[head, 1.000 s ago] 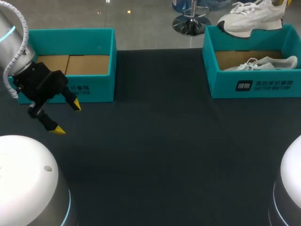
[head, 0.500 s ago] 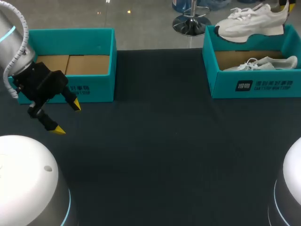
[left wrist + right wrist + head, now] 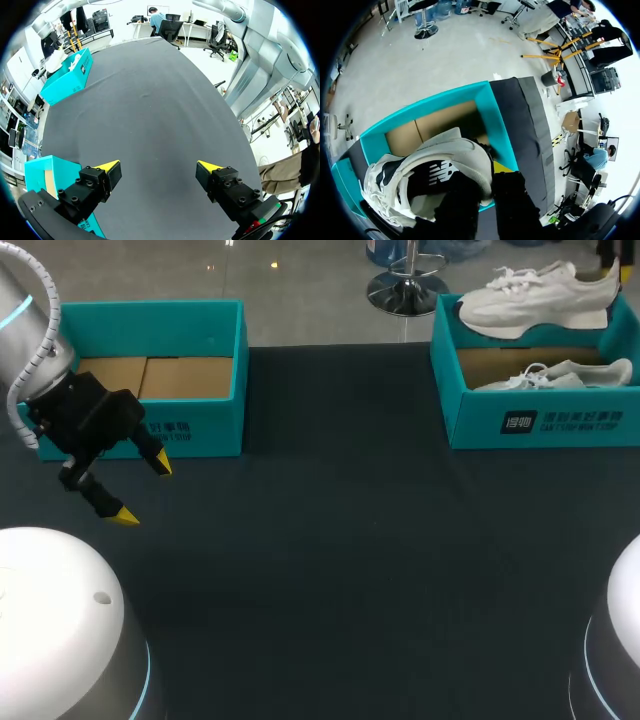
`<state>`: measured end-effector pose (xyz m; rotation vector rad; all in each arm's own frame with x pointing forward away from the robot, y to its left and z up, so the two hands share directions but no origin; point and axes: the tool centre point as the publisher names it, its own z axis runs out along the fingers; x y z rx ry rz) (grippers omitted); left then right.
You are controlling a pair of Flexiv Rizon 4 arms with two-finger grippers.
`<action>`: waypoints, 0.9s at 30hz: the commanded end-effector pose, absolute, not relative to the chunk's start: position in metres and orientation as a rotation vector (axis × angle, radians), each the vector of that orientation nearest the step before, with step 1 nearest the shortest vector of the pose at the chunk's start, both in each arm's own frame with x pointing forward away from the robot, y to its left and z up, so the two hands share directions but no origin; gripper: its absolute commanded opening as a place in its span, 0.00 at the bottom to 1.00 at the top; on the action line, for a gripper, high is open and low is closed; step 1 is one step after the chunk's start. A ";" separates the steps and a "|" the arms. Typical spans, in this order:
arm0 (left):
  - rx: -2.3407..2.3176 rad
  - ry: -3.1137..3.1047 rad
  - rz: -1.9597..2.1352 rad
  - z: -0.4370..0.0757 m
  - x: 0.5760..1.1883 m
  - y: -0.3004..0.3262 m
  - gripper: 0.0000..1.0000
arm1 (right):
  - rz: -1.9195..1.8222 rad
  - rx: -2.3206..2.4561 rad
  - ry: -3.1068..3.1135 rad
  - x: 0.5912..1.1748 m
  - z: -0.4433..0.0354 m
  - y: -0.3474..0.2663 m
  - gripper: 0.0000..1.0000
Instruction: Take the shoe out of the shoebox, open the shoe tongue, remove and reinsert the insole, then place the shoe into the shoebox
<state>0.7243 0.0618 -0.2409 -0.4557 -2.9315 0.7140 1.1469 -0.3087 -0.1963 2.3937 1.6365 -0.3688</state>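
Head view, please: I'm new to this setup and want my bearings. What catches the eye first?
A white shoe hangs in the air over the teal right box at the table's far edge, gripped by the right hand; a second shoe lies inside that box. The left hand, open with bright yellow tips, hovers in front of the matching left box, which shows its cardboard floor.
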 end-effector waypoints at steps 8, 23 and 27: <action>-0.456 -2.932 0.711 -0.241 0.724 0.062 1.00 | -0.363 2.410 1.589 1.154 -0.213 -0.321 0.00; -0.456 -2.932 0.711 -0.241 0.724 0.062 1.00 | -0.365 2.437 1.566 1.166 -0.259 -0.334 0.00; -0.456 -2.932 0.711 -0.241 0.724 0.062 1.00 | -0.387 2.442 1.563 1.170 -0.274 -0.338 0.00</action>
